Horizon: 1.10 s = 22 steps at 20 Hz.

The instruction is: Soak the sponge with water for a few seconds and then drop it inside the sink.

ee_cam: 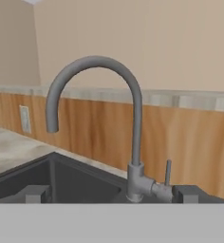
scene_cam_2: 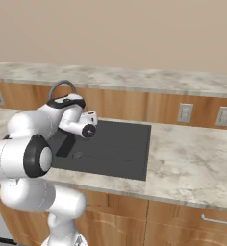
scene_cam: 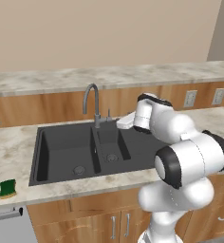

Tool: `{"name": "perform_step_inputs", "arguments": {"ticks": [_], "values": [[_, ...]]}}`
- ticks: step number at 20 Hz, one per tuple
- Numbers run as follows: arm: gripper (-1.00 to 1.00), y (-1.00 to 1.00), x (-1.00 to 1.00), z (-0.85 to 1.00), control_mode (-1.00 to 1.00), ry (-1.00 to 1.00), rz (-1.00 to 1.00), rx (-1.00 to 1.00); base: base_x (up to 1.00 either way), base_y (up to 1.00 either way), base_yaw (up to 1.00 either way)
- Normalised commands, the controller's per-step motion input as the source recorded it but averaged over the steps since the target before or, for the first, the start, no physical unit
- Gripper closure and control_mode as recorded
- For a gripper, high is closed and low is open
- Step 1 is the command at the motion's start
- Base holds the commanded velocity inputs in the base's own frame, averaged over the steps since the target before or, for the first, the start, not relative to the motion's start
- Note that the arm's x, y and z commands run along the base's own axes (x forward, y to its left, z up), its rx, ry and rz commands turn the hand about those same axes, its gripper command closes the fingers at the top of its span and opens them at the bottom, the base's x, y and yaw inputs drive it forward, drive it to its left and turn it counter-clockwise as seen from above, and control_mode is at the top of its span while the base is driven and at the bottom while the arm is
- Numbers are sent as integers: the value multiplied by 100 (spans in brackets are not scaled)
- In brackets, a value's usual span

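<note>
- Sponge [scene_cam: 8,188]: lies flat on the marble counter [scene_cam: 12,147] at the front edge, left of the sink and apart from its rim. Dark green top up, yellow layer showing along its lower edge. Nothing touches it.
- Sink [scene_cam: 61,147]: matte black, set into the counter. Large basin on the left, smaller basin [scene_cam: 111,147] beside it, flat drainboard [scene_cam_2: 120,146] on the far side. One round drain in each basin floor. Both basins look dry.
- Faucet [ee_cam: 133,123]: grey gooseneck at the back rim, between the two basins, spout curving out toward the large basin. Slim lever handle [ee_cam: 167,172] stands upright beside its base. No stream at the spout mouth.
- Gripper [ee_cam: 111,193]: held just in front of the faucet base, above the small basin, well apart from the sponge. Its two dark fingertips [ee_cam: 35,193] stand far apart at the bottom of the hand view, with the faucet base between them in the picture; jaws wide, nothing between them.
- Arm [scene_cam: 190,156]: bent forward over the drainboard side of the sink, wrist pointing toward the back wall.
- Surroundings: wood-panel backsplash with wall outlets [scene_cam_2: 184,113], raised marble ledge above it, wooden cabinet doors [scene_cam: 118,225] below the counter.
</note>
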Motion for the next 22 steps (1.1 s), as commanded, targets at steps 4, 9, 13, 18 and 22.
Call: {"name": "perform_step_inputs", "arguments": {"ticks": [4,9,13,18,22], "values": [[-100,0,12,-24,-100,0,0,0,0,0,0],[-100,0,13,-5,-100,0,0,0,0,0,0],[-100,0,21,0,-100,0,0,0,0,0,0],[-100,0,31,0,-100,0,0,0,0,0,0],[-100,0,30,-1,-100,0,0,0,0,0,0]]}}
